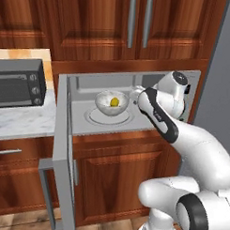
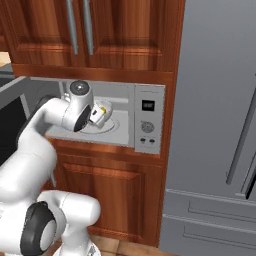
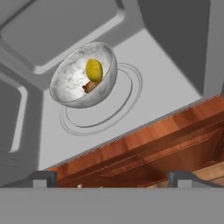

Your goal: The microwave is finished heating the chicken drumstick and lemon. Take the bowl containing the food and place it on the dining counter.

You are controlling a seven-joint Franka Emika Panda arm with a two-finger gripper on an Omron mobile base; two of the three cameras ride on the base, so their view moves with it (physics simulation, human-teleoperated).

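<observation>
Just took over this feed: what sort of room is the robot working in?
A home kitchen, rendered: a built-in microwave with its door open, a toaster oven on a marble counter, and wood cabinets.

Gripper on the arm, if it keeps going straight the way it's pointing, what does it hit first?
Probably the bowl on the turntable; the open gripper aims into the microwave, though depth is hard to judge.

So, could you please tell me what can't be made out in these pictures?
- The bowl: right base view, mostly hidden behind the arm's wrist.
- The chicken drumstick: hand view, partly under the lemon; left base view, too small to tell.
- The gripper: hand view, fingertips cut off by the bottom edge.
</observation>
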